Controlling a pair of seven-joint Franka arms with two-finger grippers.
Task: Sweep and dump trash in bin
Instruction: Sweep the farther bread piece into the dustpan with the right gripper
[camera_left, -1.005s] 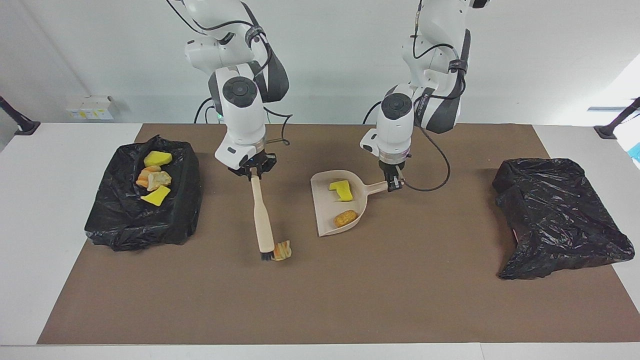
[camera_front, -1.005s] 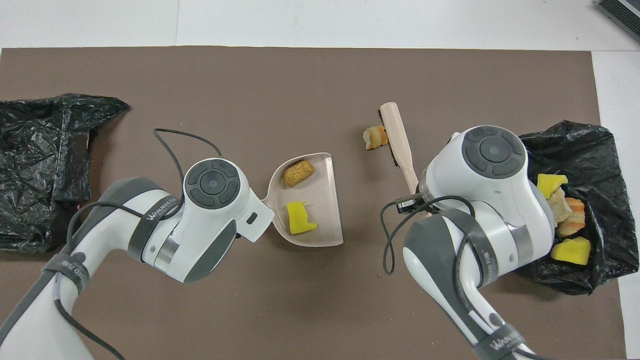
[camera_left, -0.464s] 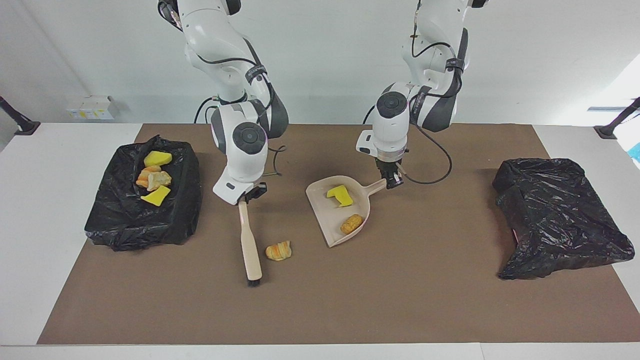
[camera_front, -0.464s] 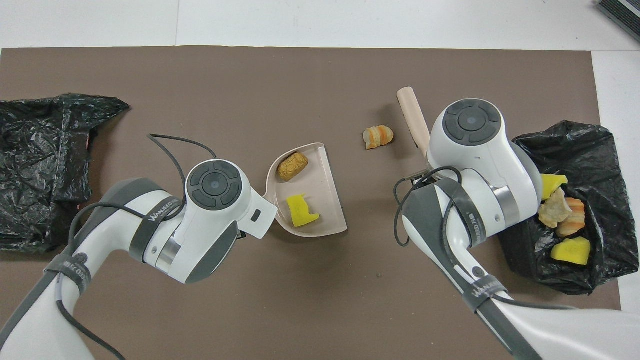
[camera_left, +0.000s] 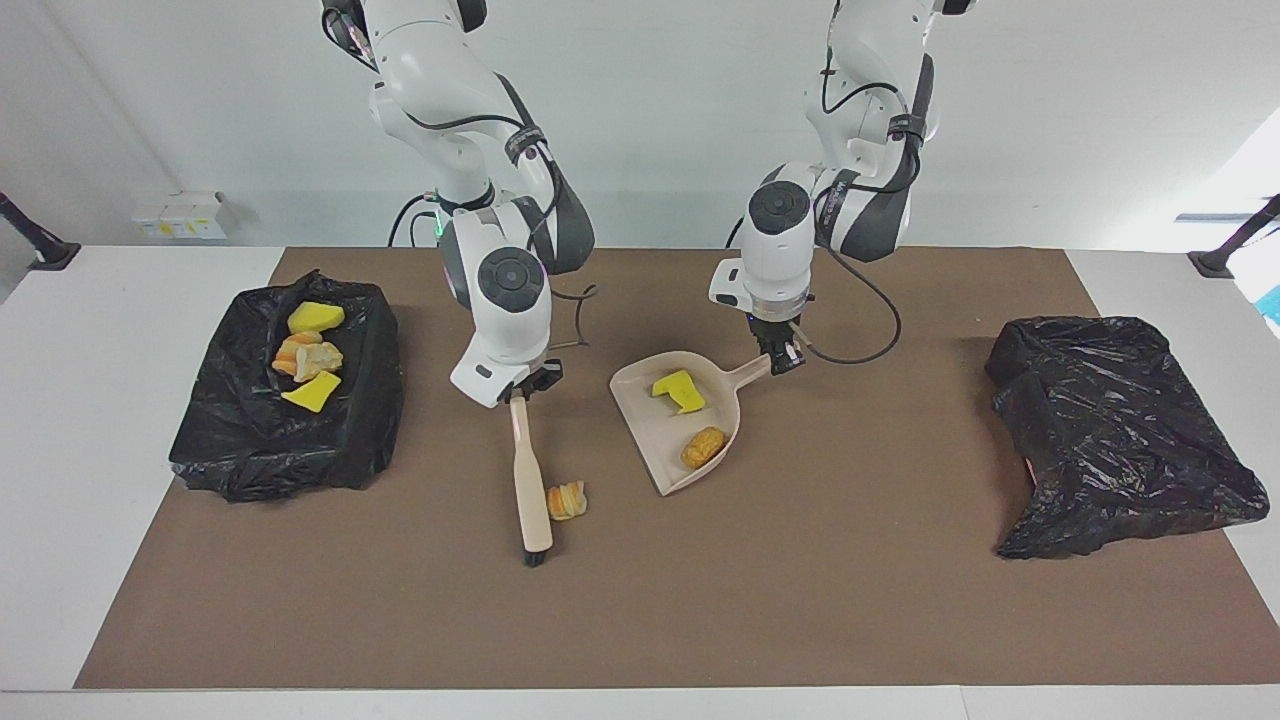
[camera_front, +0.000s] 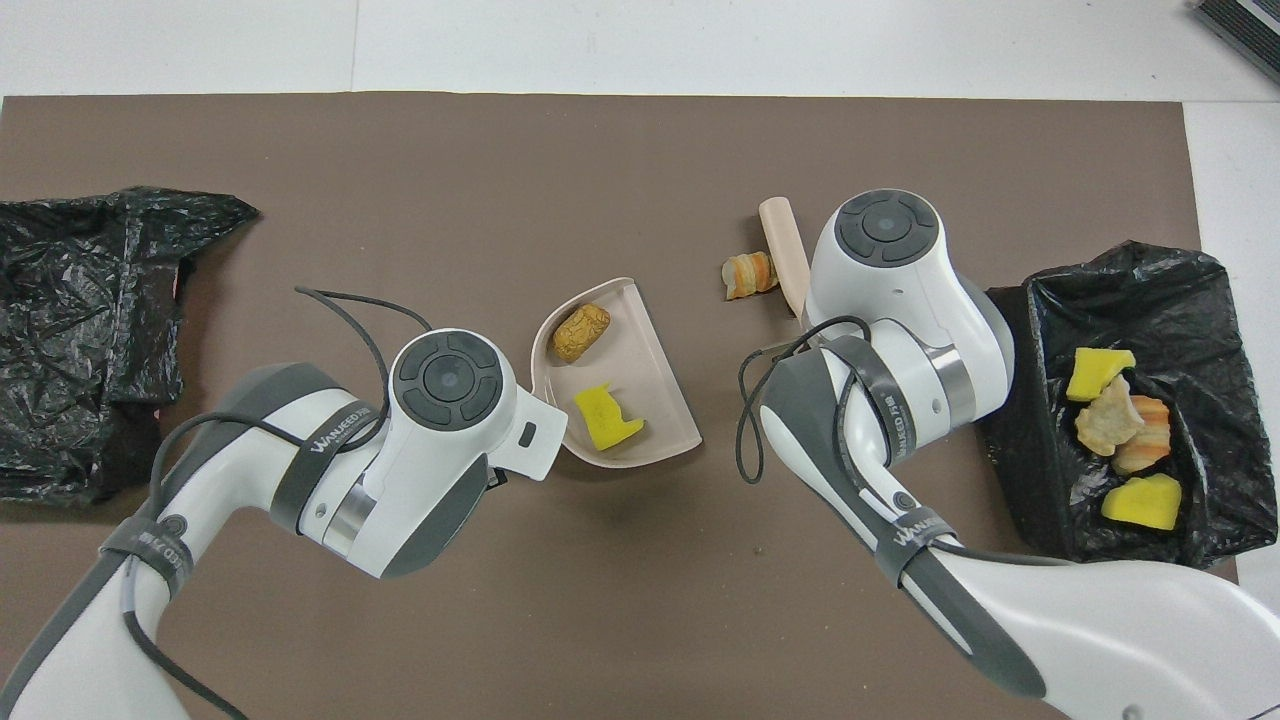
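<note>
My right gripper (camera_left: 527, 385) is shut on the handle of a beige brush (camera_left: 530, 480). The brush points away from the robots with its bristles low at the mat. An orange-striped scrap (camera_left: 567, 499) lies against the brush's side, toward the dustpan; it also shows in the overhead view (camera_front: 748, 275). My left gripper (camera_left: 783, 358) is shut on the handle of the beige dustpan (camera_left: 655, 440). The dustpan holds a yellow spongy chunk (camera_left: 679, 391) and a brown lump (camera_left: 703, 447). Its open edge faces the scrap and the brush.
A black-bag-lined bin (camera_left: 300, 450) at the right arm's end holds several scraps (camera_left: 312, 360). A crumpled black bag (camera_left: 1110, 430) lies at the left arm's end. A brown mat (camera_left: 700, 600) covers the table.
The right gripper has swung the brush away from the striped scrap and brought it back against the scrap's side. The scrap has barely moved. The dustpan has turned and shifted slightly.
</note>
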